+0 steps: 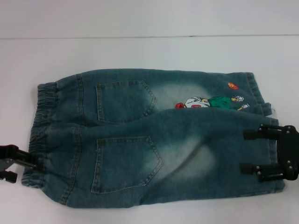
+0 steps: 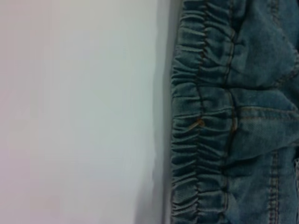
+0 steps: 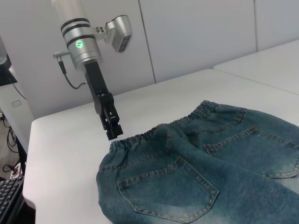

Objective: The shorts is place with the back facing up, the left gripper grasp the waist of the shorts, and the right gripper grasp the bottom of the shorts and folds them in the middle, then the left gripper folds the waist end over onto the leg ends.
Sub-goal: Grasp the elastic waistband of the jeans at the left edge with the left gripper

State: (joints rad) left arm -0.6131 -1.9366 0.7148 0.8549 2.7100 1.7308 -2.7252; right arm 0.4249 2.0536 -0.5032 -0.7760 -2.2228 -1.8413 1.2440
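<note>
Head view: the shorts [image 1: 154,140] lie flat on the white table [image 1: 140,51], back up w/ both patch pockets showing, waist of the shorts [image 1: 41,133] toward the robot's left, leg ends [image 1: 266,140] toward its right. Cartoon embroidery [image 1: 212,102] sits on the far leg near the hem. Left gripper [image 1: 18,163] is at the near corner of the waistband, its black fingers just beside the ruffled edge, maybe touching it; can't tell if they're spread or closed. Right gripper [image 1: 252,151] is over the near leg's hem, its two fingers [image 1: 250,135] spread wide apart, pointing in over the denim, nothing pinched btwn them. Right wrist view shows the left gripper [image 3: 113,132] tip-down at the waistband edge. Left wrist view: only gathered elastic [image 2: 201,140] beside bare table.
</note>
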